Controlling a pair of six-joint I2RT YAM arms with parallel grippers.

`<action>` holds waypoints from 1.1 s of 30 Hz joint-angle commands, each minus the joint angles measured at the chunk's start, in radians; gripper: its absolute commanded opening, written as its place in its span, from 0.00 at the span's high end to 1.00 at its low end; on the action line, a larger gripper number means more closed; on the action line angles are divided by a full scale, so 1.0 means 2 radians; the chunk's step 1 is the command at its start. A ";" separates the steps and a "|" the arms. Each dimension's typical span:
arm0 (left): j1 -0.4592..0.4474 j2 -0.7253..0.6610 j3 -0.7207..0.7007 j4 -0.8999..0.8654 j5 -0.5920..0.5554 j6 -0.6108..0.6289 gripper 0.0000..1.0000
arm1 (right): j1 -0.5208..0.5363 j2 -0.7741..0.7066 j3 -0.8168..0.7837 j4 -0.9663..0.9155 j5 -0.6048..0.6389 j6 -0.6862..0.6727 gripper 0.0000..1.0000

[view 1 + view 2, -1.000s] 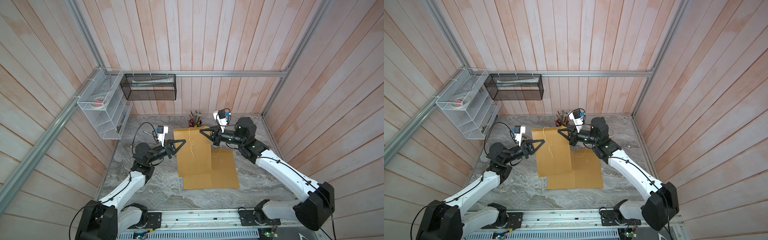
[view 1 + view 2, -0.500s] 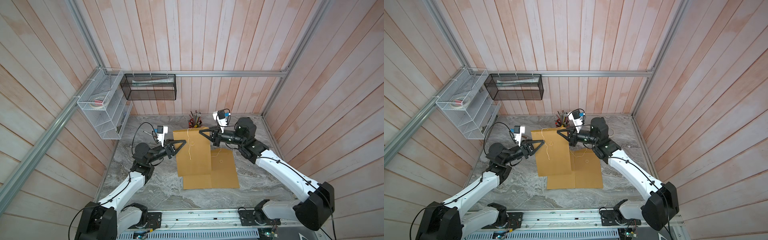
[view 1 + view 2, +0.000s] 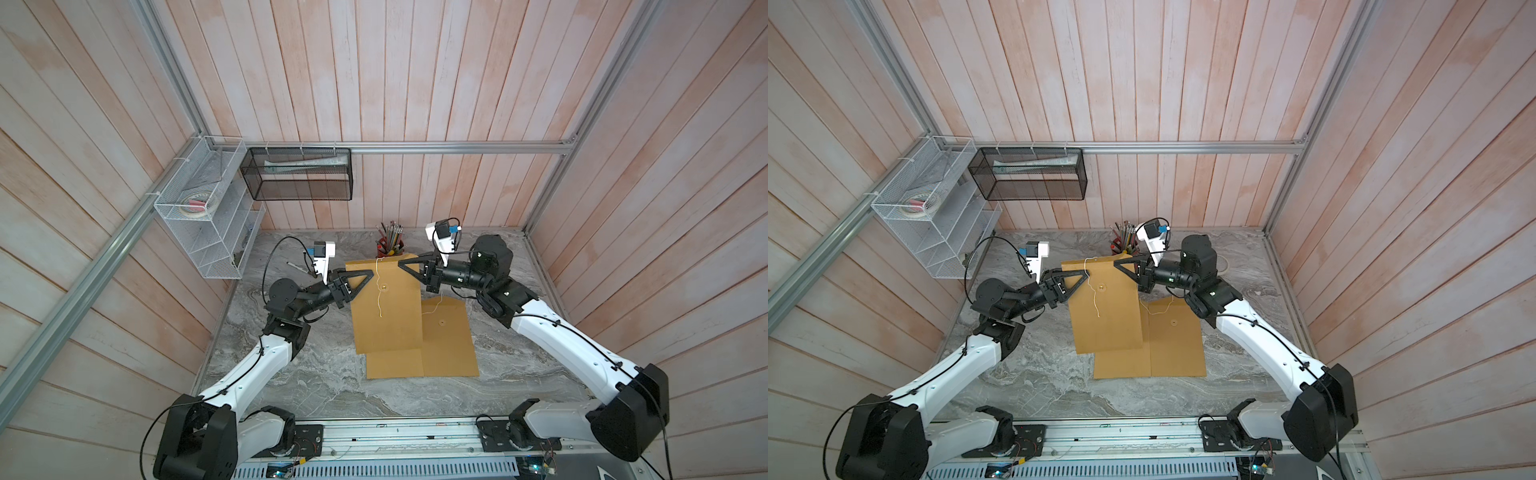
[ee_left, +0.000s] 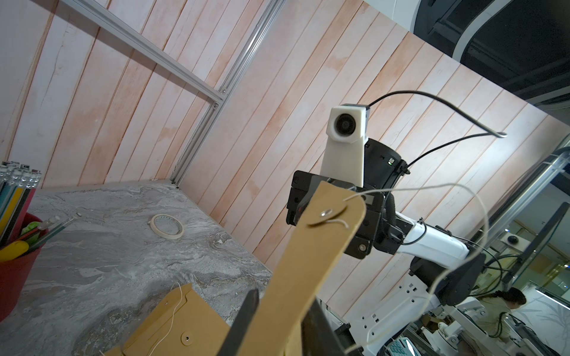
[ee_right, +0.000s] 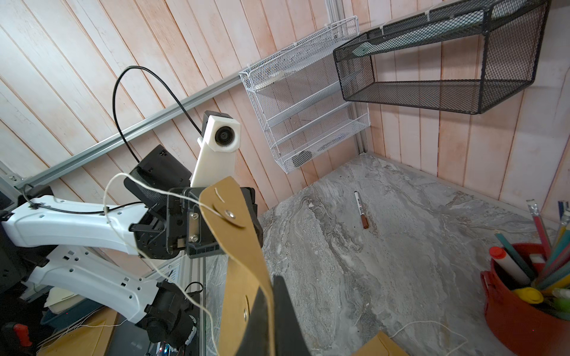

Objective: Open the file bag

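Okay, brown kraft-paper file bag (image 3: 384, 307) sits mid-table, its top edge raised off the grey marble tabletop (image 3: 291, 386), spanning between both grippers. Right gripper (image 3: 401, 262) is at the bag's 1 o'clock corner, jaws clamped tight on the flap edge. Left gripper (image 3: 369, 272) is at the 11 o'clock corner; in the left wrist view its dark fingers (image 4: 246, 311) flank the flap, cannot tell if they pinch it. Thin white string (image 3: 379, 291) hangs loose down the bag's front, past the round metal clasp (image 3: 385, 286). Second flat brown envelope (image 3: 446, 340) lies at the bag's 4 o'clock, partly under it. Red pencil cup (image 3: 388, 250) stands at 12 o'clock, just beside the top edge. Beige tape roll (image 4: 167, 226) lies at 2 o'clock, brown-capped marker (image 5: 361, 209) at 10 o'clock, both apart from the bag.
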 commanded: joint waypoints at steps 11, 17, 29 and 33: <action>-0.002 0.004 0.035 0.021 0.007 0.002 0.74 | 0.001 0.003 0.003 -0.002 -0.003 -0.010 1.00; -0.001 0.004 0.041 0.017 0.007 0.003 0.78 | 0.001 0.005 0.003 -0.001 -0.001 -0.010 1.00; 0.004 -0.005 0.041 0.007 0.006 0.006 0.76 | 0.001 0.005 0.004 -0.004 0.001 -0.011 1.00; 0.011 -0.008 0.038 0.001 0.003 0.010 0.74 | 0.001 0.003 0.004 -0.006 0.001 -0.012 1.00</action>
